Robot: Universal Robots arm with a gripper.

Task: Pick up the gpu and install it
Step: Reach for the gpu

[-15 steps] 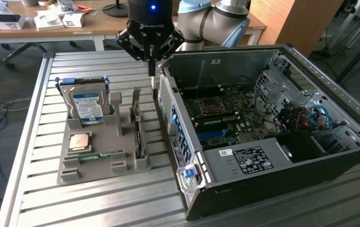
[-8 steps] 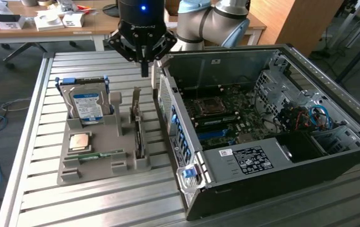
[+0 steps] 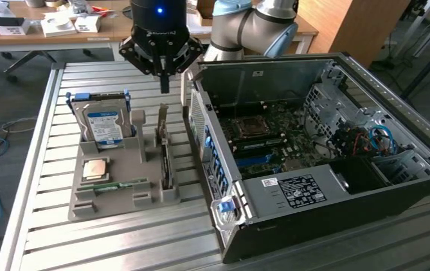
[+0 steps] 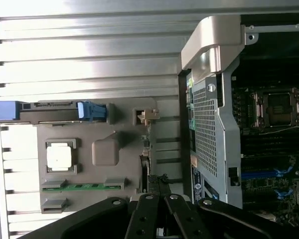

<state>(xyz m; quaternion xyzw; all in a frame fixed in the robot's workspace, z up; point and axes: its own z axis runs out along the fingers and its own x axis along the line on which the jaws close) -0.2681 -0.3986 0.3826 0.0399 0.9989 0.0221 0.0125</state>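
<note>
Gripper, upper centre of the exterior view, is closed and empty. The gpu stands on edge in the tray, left of centre. It is probably light, stiff and fragile, best pinched across its top edge.

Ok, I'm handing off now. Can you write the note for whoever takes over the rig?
Gripper: shut, holding nothing, hovering just above the gpu.
Gpu: standing on edge in the grey holder tray, beside the open computer case.
Done: gripper is lined up over the card.
Left: gpu not yet lifted and not yet installed in the case.
</note>
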